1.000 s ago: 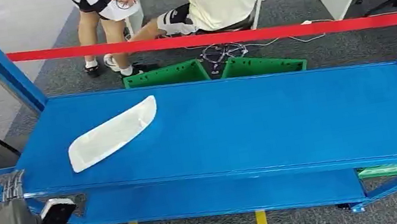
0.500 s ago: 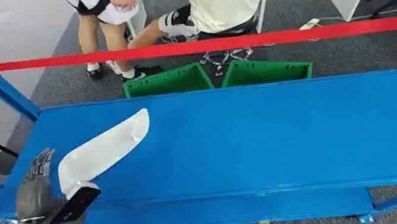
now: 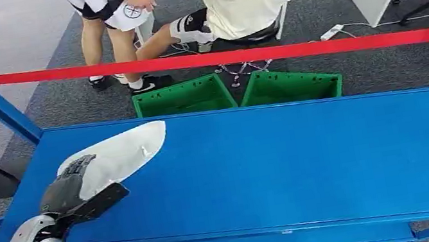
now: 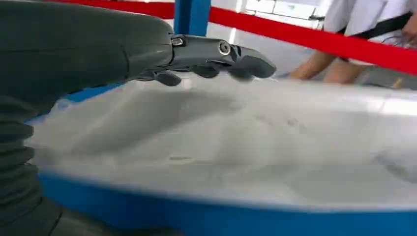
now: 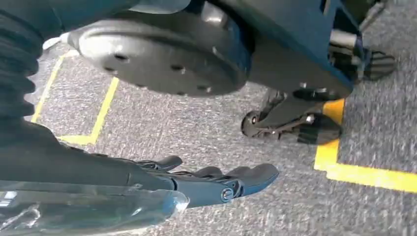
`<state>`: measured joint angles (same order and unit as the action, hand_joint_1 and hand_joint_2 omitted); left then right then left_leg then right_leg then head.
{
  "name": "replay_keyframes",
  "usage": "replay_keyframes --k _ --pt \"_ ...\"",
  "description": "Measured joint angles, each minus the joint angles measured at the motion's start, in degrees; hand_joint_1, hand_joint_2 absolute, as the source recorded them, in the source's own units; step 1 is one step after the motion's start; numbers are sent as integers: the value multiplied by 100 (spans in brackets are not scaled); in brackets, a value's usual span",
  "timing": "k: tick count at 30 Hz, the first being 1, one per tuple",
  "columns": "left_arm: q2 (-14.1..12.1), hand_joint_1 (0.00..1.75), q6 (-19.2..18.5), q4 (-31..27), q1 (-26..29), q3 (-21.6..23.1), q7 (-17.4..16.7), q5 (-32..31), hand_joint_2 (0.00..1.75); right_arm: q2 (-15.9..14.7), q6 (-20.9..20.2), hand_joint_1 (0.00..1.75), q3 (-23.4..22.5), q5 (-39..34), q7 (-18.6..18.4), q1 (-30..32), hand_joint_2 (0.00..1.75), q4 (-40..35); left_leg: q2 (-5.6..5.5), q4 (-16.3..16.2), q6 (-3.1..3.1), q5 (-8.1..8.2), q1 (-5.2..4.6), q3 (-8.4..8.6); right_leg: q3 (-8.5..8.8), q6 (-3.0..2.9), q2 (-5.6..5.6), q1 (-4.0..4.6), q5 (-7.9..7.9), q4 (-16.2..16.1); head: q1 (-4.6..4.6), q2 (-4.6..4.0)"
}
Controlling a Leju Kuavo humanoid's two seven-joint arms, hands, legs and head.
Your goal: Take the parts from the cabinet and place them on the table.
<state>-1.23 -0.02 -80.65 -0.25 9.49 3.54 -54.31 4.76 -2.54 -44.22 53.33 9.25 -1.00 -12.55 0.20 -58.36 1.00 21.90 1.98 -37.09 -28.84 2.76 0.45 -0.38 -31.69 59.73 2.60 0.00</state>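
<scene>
The task looks barely begun: the white part [image 3: 115,157] lies flat near the left end of the blue shelf [image 3: 309,158], and the left hand [image 3: 69,186] reaches over its near end with fingers extended and apart, gripping nothing, so grasping, lifting and carrying to the table all appear to remain. The right hand [image 5: 216,182] hangs over the grey carpet [image 5: 206,132] with fingers loosely extended, holding nothing. Beyond the shelf run a red beam [image 3: 240,55], two green bins [image 3: 240,91] on the floor, and two people [image 3: 181,9].

Bright even light, soft shadows, wrist views blurred
</scene>
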Motion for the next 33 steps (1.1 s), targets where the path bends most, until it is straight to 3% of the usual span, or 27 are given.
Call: replay_keyframes --k 1,3,4,5,6,8,9,11,12,13,18,19,20,21,22,23,24,33 --pt "-24 0 -4 45 -55 15 0 2 0 0 -2 0 0 2 0 -1 175 0 1 0 -32 20 -1 14 -182 24 -4 0 -192 345 -37 0" --pt "-65 0 -37 150 -110 77 -10 2 0 2 -6 0 0 4 0 0 175 2 1 -1 -72 60 -14 29 -774 52 -4 -1 -599 1354 -46 0" --pt "-83 0 -104 201 -123 107 -87 -8 0 2 -20 0 0 19 -4 5 175 4 -1 -2 -77 77 -19 40 -990 53 -4 -1 -640 1648 -44 0" --pt "-118 0 -221 269 -165 147 -175 -15 0 2 -31 0 0 33 -11 8 175 4 -14 -2 -76 99 -21 64 -1096 46 -4 0 -517 1683 -46 0" --pt "-146 0 -324 350 -215 194 -199 31 0 2 -39 0 0 57 -15 1 175 4 -28 -2 -66 122 -21 98 -1048 30 -4 0 -256 1435 -48 0" --pt "-230 0 -525 520 -316 319 -135 219 0 0 -44 0 0 107 -35 -12 175 4 -40 -2 -36 168 -16 181 -672 -14 -10 -2 383 438 -52 0" --pt "-268 0 -581 594 -357 400 -88 336 0 0 -44 0 0 135 -50 -13 175 4 -51 1 -8 186 -17 200 -517 -29 -24 -2 565 16 -67 0" --pt "-367 0 -636 710 -446 529 -37 470 0 0 -44 0 0 164 -72 -31 175 7 -72 11 60 198 -53 211 -468 -51 -12 26 551 -27 -59 0" --pt "-420 0 -647 758 -478 562 -33 498 0 4 -46 0 0 166 -77 -30 175 11 -70 -6 -14 206 -60 208 -477 1 -5 6 605 -50 -59 0" --pt "-437 0 -651 812 -496 597 -33 522 0 4 -48 0 0 171 -79 -30 175 17 -68 17 -73 171 -61 210 -484 -20 4 9 607 -50 -57 0" --pt "-527 0 -601 944 -562 767 -46 625 0 -4 -42 0 -2 205 -76 -43 175 20 -56 140 34 129 -55 266 -498 -88 26 24 594 -49 -59 0" --pt "-535 0 -562 959 -563 793 -57 636 175 -4 -42 0 -2 214 -76 -48 175 24 -56 158 63 125 -54 273 -498 -97 25 25 590 -49 -59 0" --pt "-540 0 -518 973 -563 807 -81 636 175 -4 -37 0 -2 227 -68 -47 175 26 -56 168 96 120 -53 276 -500 -107 23 26 588 -48 -59 0" --pt "-540 28 -470 983 -563 817 -118 625 175 -4 -33 0 -2 243 -61 -49 175 26 -56 171 99 119 -52 276 -501 -108 23 27 588 -47 -57 0" --pt "-540 45 -419 992 -562 822 -155 610 175 -4 -31 0 -2 254 -61 -51 175 26 -56 172 103 118 -51 276 -501 -114 24 31 588 -47 -61 0" --pt "-540 147 -365 1001 -561 824 -197 584 175 -4 -29 0 -2 258 -61 -51 175 26 -56 173 116 123 -49 276 -501 -120 24 34 588 -47 -59 0" --pt "-538 171 -308 1005 -558 824 -230 564 175 -4 -26 0 -2 264 -61 -51 175 26 -56 173 123 120 -49 275 -501 -120 24 34 588 -47 -61 0" --pt "-487 175 -68 994 -511 776 -317 426 175 -4 0 0 -11 291 -70 -52 175 26 -57 173 126 123 -58 275 -489 -120 18 27 588 -59 -61 0"
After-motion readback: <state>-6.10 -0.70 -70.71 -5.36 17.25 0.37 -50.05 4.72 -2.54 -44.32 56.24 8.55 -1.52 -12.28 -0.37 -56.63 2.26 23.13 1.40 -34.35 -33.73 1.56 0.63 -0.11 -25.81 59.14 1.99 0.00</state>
